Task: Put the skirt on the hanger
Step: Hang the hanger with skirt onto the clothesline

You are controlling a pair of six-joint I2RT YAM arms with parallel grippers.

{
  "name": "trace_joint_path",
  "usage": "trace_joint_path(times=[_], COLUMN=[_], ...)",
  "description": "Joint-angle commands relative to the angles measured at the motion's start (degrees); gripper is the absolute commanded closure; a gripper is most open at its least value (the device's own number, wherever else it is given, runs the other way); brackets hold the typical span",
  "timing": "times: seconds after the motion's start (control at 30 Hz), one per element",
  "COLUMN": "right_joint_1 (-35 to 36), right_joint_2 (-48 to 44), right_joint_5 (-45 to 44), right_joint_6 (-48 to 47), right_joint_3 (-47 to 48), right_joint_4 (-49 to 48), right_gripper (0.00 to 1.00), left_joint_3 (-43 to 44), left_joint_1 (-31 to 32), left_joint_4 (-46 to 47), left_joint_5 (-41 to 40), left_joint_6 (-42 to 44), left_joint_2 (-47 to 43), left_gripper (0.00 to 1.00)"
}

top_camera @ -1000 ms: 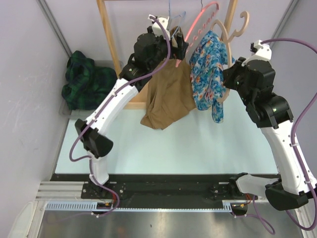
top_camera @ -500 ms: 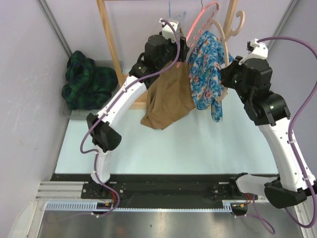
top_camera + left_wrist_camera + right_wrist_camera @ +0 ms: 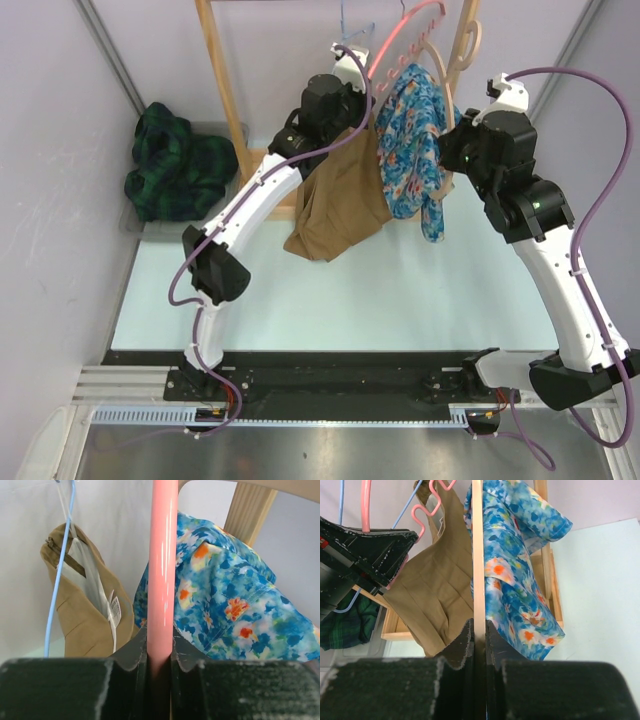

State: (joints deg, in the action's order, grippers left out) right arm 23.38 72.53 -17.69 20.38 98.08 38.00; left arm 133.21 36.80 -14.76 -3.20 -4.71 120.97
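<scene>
A blue floral skirt hangs draped over a pale wooden hanger at the rack. My right gripper is shut on that wooden hanger's thin bar, with the skirt just to its left. Beside it hangs a pink plastic hanger. My left gripper is shut on the pink hanger's rod, and the skirt lies right of it. Seen from above, the left gripper sits between the tan garment and the skirt.
A tan garment hangs on a thin blue hanger left of the pink one. The wooden rack frame stands at the back. A dark green plaid garment lies in a bin at the left wall.
My left gripper moved right from the tan garment to the pink hanger and closed on it. The right arm shifted the wooden hanger and skirt slightly left and up.
</scene>
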Motion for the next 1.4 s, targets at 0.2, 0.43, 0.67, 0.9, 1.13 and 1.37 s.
trace_joint_path(times=[0.2, 0.43, 0.67, 0.9, 1.13, 1.37], right_joint_1=[-0.52, -1.93, -4.30, -6.85, -9.22, -11.07], right_joint_2=[0.50, 3.32, 5.95, 10.33, 16.57, 23.25], right_joint_5=[-0.85, 2.66, 4.86, 6.88, 9.68, 13.30], right_joint_6=[-3.59, -5.44, -6.76, -7.99, -8.17, -7.81], right_joint_3=[4.22, 5.89, 6.77, 10.10, 17.48, 23.81], right_joint_4=[-10.13, -12.59, -15.67, -19.01, -18.93, -16.74], right_gripper=[1.00, 1.00, 1.00, 1.00, 1.00, 1.00], left_joint_3=[2.41, 2.41, 2.32, 0.47, 0.39, 0.21], left_joint_1=[0.03, 1.08, 1.61, 1.79, 2.05, 2.58], left_joint_4=[-1.93, -3.87, -5.53, -6.15, -6.42, -6.15], left_joint_5=[-16.81, -26.31, -26.86, -28.52, -29.85, -28.88], left_joint_6=[-2.76, -2.59, -2.14, -2.58, -2.94, -2.41], left_joint_2=[-5.47, -6.97, -7.59, -9.70, -10.31, -10.40], left_gripper=[1.00, 1.00, 1.00, 1.00, 1.00, 1.00])
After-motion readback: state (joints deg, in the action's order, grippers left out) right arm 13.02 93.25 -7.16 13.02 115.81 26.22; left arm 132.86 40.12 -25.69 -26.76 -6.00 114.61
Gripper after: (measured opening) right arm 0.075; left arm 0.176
